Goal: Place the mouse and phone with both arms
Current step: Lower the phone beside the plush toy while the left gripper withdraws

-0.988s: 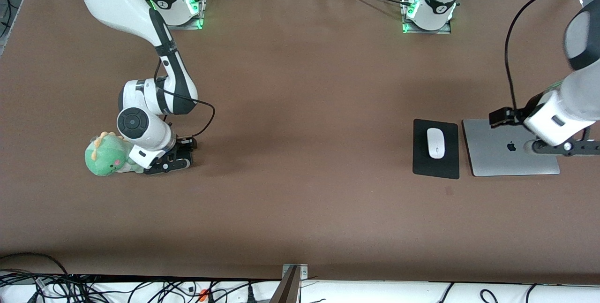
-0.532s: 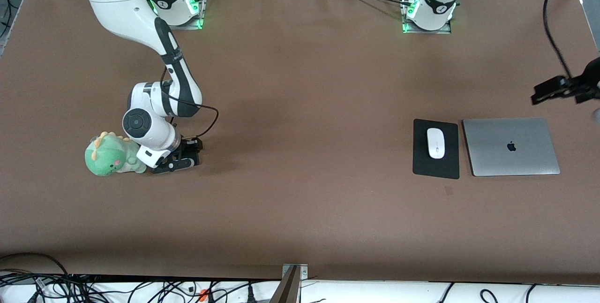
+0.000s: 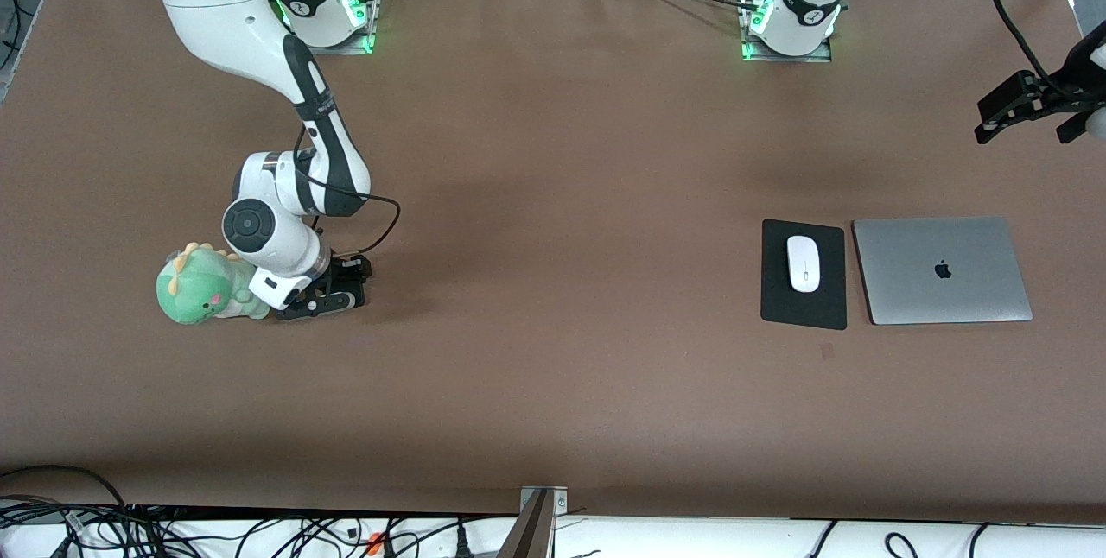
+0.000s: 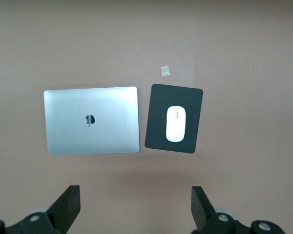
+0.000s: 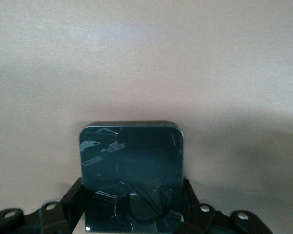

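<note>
The right gripper (image 3: 321, 297) sits low at the table (image 3: 553, 368) beside a green plush toy (image 3: 200, 286), its fingers (image 5: 71, 204) clamped on the phone (image 5: 131, 170). The white mouse (image 3: 804, 263) lies on the black mouse pad (image 3: 804, 309) next to a closed laptop (image 3: 942, 269). The left gripper (image 4: 134, 214) hangs high over that end, fingers spread wide with nothing between them

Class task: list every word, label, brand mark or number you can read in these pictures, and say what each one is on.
No readable words or numbers.
Laptop: apple logo on the lid, a mark, no text.
Arm bases: small round marks, too small to read.
Mouse, mouse pad, phone: no text.
</note>
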Motion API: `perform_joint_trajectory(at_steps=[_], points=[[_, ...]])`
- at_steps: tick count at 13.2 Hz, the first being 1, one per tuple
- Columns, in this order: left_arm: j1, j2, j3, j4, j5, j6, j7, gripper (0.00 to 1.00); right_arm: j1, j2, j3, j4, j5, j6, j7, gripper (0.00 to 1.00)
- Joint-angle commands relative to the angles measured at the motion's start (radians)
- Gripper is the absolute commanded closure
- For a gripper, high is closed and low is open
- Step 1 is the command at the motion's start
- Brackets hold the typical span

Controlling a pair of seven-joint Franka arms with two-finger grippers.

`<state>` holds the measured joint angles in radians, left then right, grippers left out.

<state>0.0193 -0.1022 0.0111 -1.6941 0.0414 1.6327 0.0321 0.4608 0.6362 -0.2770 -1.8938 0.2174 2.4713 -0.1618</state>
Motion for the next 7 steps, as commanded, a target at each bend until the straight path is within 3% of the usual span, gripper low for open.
perform_joint_trajectory(at_steps=[1,2,4,7], points=[[-0.021,-0.017,0.021,-0.024,-0.005,0.013,0.040,0.00,-0.030,-0.001,0.006,-0.016,0.016,0.023,-0.025,0.40],[-0.021,-0.013,0.020,-0.022,-0.005,0.007,0.040,0.00,-0.030,-0.004,0.006,-0.014,0.020,0.023,-0.015,0.00],[-0.019,-0.010,0.010,-0.022,-0.005,-0.003,0.041,0.00,-0.030,-0.044,0.006,-0.007,0.020,-0.008,0.004,0.00],[-0.015,-0.013,0.010,-0.024,-0.003,-0.007,0.051,0.00,-0.030,-0.172,0.004,0.009,0.023,-0.167,0.082,0.00]])
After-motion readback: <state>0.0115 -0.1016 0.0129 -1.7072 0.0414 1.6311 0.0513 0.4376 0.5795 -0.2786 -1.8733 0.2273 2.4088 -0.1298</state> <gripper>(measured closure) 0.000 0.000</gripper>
